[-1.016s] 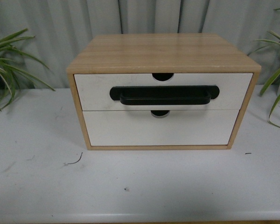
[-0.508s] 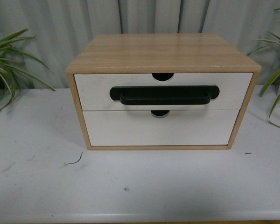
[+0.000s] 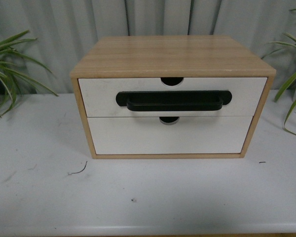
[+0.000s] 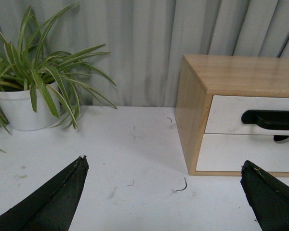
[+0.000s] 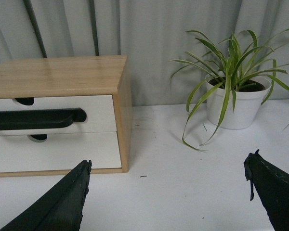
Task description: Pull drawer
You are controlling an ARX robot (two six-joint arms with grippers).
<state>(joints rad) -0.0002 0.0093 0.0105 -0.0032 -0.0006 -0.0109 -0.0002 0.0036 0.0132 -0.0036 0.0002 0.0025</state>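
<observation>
We see the drawer closed at twelve o'clock, our left claw and right claw both spread wide, empty.

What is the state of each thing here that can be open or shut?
top drawer: shut, handle untouched
bottom drawer: shut
left gripper: open, holding nothing
right gripper: open, holding nothing
</observation>
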